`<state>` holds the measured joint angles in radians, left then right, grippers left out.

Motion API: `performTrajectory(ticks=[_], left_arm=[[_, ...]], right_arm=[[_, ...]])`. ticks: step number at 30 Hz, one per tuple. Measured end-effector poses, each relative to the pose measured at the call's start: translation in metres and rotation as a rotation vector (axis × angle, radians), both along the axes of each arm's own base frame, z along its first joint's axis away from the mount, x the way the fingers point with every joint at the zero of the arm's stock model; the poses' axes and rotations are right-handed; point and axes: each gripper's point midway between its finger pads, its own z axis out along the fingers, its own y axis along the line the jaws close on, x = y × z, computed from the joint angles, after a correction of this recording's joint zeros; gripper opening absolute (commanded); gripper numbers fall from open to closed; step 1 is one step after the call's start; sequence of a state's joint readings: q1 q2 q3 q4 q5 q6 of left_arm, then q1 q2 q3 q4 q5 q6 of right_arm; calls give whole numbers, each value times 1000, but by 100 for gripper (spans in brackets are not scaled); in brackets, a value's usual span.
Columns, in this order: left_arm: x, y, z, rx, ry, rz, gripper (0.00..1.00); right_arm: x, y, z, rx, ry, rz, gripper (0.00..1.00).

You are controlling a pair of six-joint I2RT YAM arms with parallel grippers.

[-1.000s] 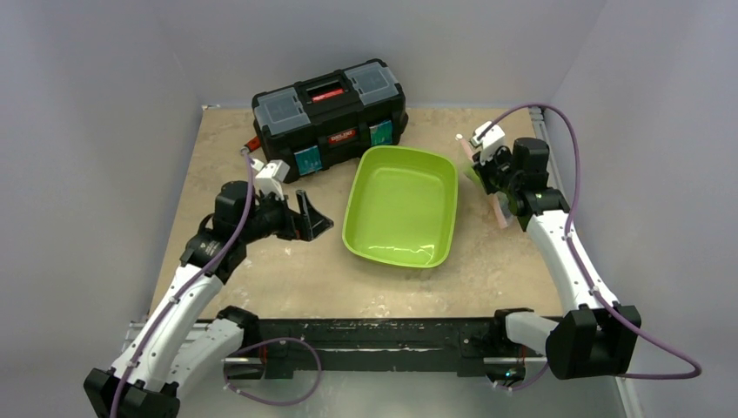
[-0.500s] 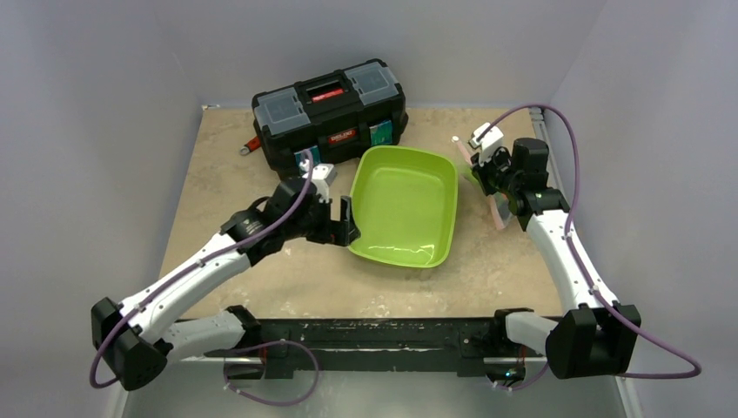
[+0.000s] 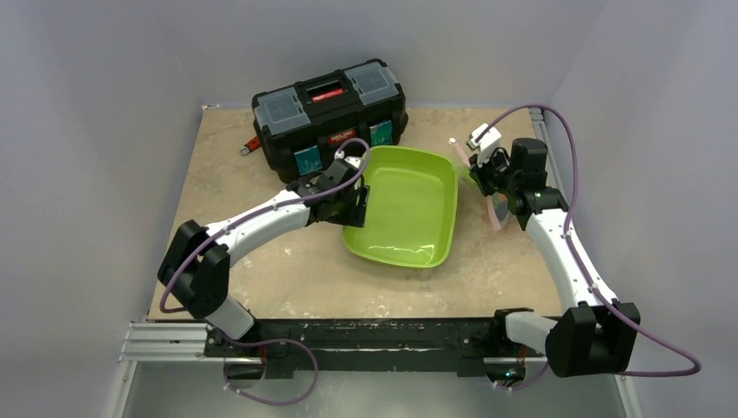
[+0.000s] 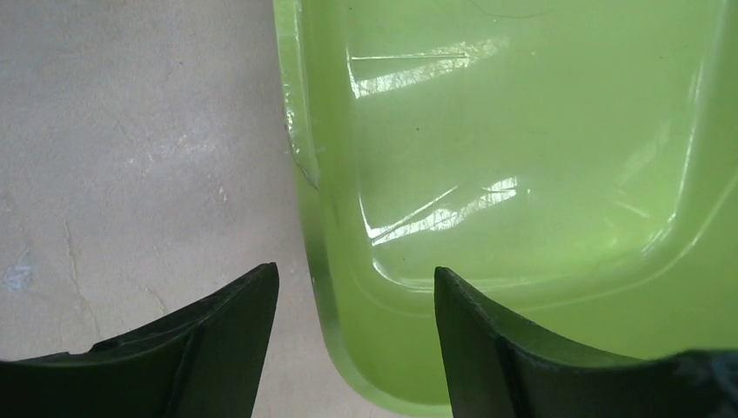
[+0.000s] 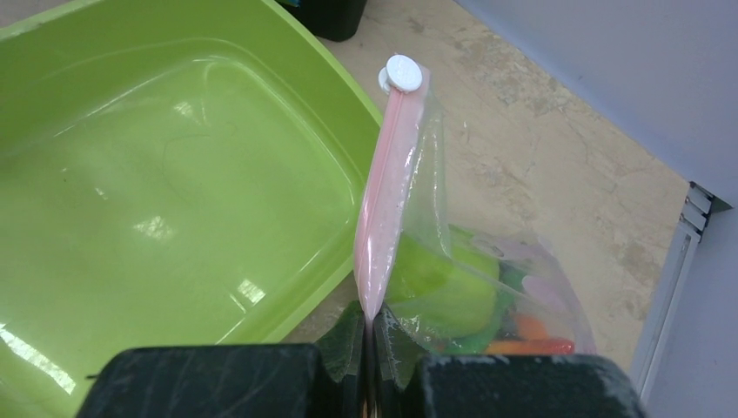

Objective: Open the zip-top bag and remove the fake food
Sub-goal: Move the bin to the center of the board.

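Zip-top bag (image 5: 435, 261), pinched tight at its pink strip (image 5: 383, 209) by the right gripper (image 5: 370, 344), lies right of the partly open, empty left gripper (image 4: 355, 272), across the green tray (image 4: 522, 174).

Beige mottled stone-look tabletop (image 3: 287, 279) — black plastic toolbox (image 3: 331, 117) at eleven o'clock; lime-green plastic tray (image 3: 409, 213) near centre — slightly toward three o'clock.

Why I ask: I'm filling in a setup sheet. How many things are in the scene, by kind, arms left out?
Black plastic toolbox with red handle: 1
Lime-green plastic tray: 1
Clear zip-top bag with pink zip strip, holding fake food too hidden to count: 1
Small red-and-metal item beside the toolbox: 1
Total: 4
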<state>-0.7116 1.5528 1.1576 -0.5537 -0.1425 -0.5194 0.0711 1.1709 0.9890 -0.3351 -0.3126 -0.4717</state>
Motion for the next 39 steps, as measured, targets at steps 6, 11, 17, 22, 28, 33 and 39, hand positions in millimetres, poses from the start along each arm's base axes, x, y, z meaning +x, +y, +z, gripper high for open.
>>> performTrajectory(ticks=[6,11,17,22,28,33,39], left_arm=[[5,3,-32,46,64,7,34],[6,2,-41,53,80,3,4],[7,7,-40,74,66,-15,0],[-5,28,-23,131,59,-61,0],[-12,72,0,195,59,-28,0],[-13,113,0,259,113,50,0],[-19,127,-2,293,149,70,0]], right_arm=[[0,3,-3,7,10,15,0],[0,4,-4,7,12,20,0],[0,5,-4,7,13,32,0],[-2,7,-6,5,19,46,0],[-4,8,-7,4,24,63,0],[-10,14,-11,12,46,101,0],[-16,20,-14,12,62,146,0]])
